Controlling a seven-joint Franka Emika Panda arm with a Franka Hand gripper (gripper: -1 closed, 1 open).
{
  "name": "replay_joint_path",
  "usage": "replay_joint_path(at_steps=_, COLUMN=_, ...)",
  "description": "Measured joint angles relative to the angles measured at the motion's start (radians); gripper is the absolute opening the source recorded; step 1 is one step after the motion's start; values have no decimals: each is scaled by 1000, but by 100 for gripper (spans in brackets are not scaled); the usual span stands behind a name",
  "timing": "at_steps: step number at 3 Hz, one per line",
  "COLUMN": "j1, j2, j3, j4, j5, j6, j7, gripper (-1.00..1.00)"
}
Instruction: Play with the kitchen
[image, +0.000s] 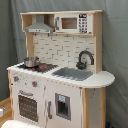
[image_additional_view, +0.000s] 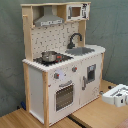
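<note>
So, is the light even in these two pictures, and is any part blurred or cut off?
First exterior view: soft even light, the kitchen slightly blurred, no glare. Second exterior view: similar flat light, faint shine on the pot; the gripper is cut by the right edge.

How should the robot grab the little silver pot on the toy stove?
Probably by the rim, coming straight down from above. The pot sits upright and open-topped on the hob, so its thin rim is free for the jaws to straddle. The hood hangs above, so the arm would likely slide in from the front first. A handle isn't clear enough to count on.
</note>
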Motion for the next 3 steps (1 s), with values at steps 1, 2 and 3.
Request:
replay_joint_path(at_steps=1, j1=49, j2=29, j3=-3, j4=-2, j5=13, j6=-84, j7=35, gripper=100)
replay_joint_path(at_steps=2, j1=86, j2=14, j3=-91, j4=5, j5=-3, j6=-75, j7=1, gripper=100)
replay_joint_path(at_steps=3, j1=55, j2=10, j3=-173, j4=8, j5=-11, j6=-22, j7=-37, gripper=100)
